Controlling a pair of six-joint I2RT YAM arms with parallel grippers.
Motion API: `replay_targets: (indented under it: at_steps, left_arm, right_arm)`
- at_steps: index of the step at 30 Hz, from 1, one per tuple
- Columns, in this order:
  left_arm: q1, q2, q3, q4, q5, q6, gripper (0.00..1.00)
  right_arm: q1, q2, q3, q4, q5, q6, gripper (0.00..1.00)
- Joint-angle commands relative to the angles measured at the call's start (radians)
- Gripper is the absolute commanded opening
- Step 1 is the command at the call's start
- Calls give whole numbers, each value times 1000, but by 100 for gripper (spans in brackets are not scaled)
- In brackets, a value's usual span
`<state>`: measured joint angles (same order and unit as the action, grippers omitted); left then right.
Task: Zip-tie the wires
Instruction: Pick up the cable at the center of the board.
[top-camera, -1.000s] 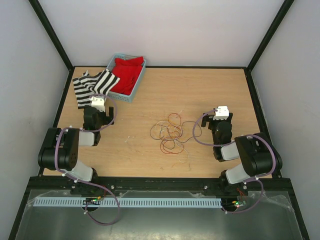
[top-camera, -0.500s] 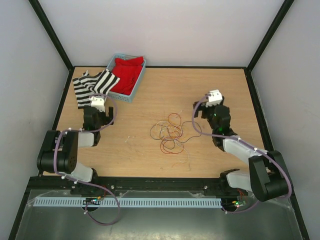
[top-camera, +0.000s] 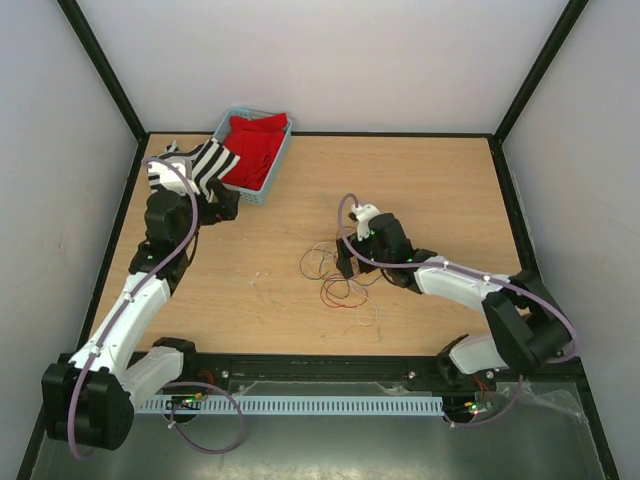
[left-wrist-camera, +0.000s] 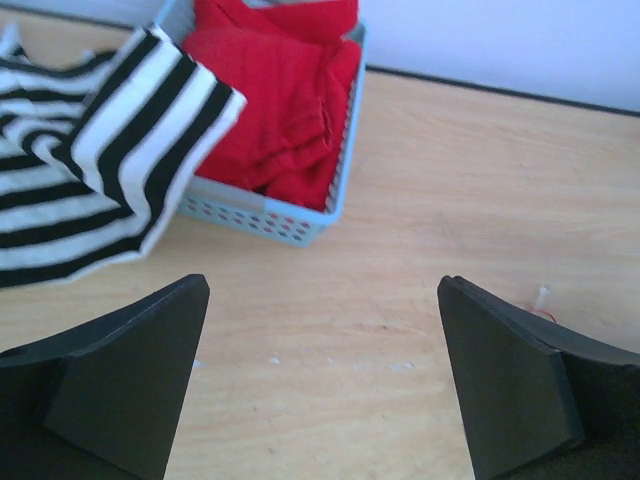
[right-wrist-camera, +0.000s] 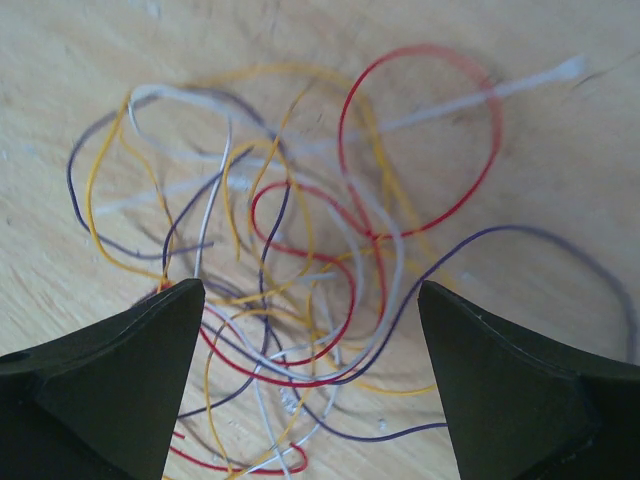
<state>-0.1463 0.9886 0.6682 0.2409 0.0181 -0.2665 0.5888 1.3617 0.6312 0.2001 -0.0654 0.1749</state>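
The wires (top-camera: 338, 272) lie in a loose tangle of red, orange, dark and pale loops on the middle of the wooden table. My right gripper (top-camera: 350, 260) is open and hangs just over the right part of the tangle. In the right wrist view the wires (right-wrist-camera: 300, 250) lie between and ahead of the open gripper (right-wrist-camera: 310, 290), which holds nothing. A thin whitish plastic strip (right-wrist-camera: 520, 85) lies under the loops. My left gripper (top-camera: 222, 205) is open and empty over bare table (left-wrist-camera: 400, 200), near the blue basket; the left wrist view shows it too (left-wrist-camera: 322, 285).
A blue basket (top-camera: 262, 190) with red cloth (top-camera: 255, 145) stands at the back left, and a black-and-white striped cloth (top-camera: 195, 165) hangs over its left side. The left wrist view shows the basket (left-wrist-camera: 270, 225) close ahead. Black frame posts and walls enclose the table.
My right arm has stretched left from the right side to over the wires. My left arm has stretched out and its gripper has moved toward the basket. The wires have not moved.
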Motion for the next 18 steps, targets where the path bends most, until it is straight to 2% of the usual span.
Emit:
replay_targets:
  at_steps: [1, 7, 9, 12, 18]
  left_arm:
    - [-1, -24, 19, -176, 94, -104, 99]
    - [-2, -30, 21, -195, 105, -126, 99]
    - [-2, -29, 26, -199, 107, -127, 99]
    - [-2, -30, 29, -201, 112, -132, 99]
    - [0, -47, 40, -212, 117, -139, 99]
  right_arm:
    - [51, 65, 47, -84, -19, 57, 99]
    - [84, 132, 49, -88, 10, 75, 100]
    - [98, 147, 45, -91, 41, 70, 97]
    - [110, 172, 48, -97, 68, 55, 81]
    - [116, 184, 87, -160, 120, 14, 41]
